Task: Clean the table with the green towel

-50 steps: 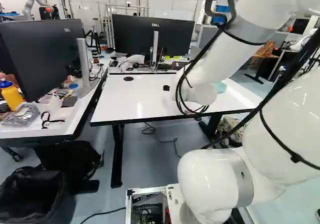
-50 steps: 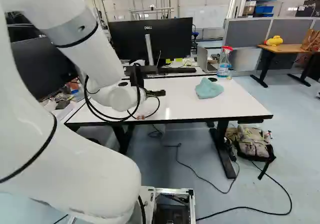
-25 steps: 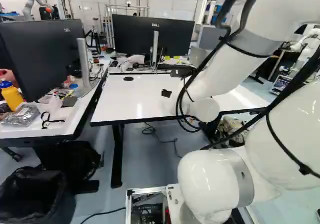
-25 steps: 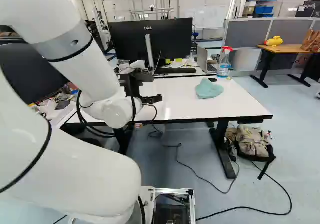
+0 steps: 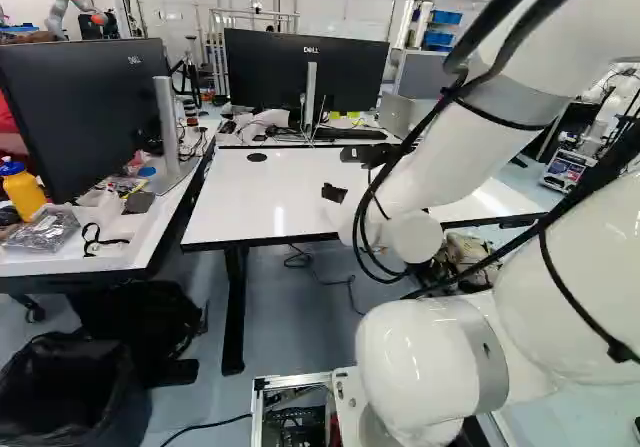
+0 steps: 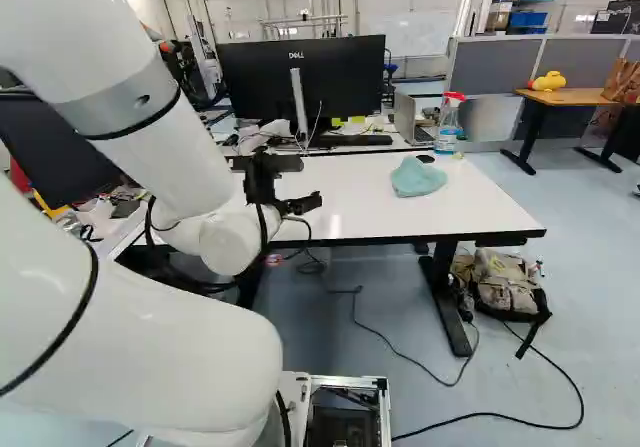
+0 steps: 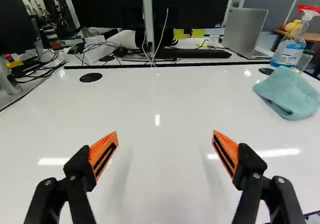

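Grn towel (image 6: 418, 178) crumpled on wht tbl (image 6: 360, 205), spray btl (image 6: 447, 127) behind it.

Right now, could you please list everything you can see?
towel: one, light green, on white table
white table: one, dark-edged, ahead of arm
spray bottle: one, clear with red top, behind towel
laptop: one, silver, beyond white table
monitors: two, black, one beyond white table, one on left desk
drink bottle: one, yellow with blue cap, left desk
bin: one, black, left base view's lower left
backpack: one, beige and black, floor
arm: one, white, rising from base
gripper: one, black with orange pads, open over white table
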### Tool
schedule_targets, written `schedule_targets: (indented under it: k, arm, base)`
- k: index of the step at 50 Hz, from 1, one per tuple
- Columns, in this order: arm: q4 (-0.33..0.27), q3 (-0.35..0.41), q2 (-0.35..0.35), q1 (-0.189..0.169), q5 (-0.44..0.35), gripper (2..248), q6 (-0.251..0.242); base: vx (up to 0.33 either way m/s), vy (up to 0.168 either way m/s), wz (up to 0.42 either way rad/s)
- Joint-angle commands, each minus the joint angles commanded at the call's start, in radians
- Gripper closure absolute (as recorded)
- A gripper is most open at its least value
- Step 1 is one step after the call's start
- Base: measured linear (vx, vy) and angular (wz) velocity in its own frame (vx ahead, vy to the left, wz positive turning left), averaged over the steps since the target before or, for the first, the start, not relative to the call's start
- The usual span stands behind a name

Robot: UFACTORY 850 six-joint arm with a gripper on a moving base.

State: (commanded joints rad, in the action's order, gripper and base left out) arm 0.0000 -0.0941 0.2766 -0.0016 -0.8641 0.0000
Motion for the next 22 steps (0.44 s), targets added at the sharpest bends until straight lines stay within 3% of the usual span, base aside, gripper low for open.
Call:
schedule_targets:
  k: [22]
  arm:
    - [0.0, 0.007, 0.003, 0.002, -0.009, 3, 0.0]
  base:
    - [0.0, 0.0, 0.0]
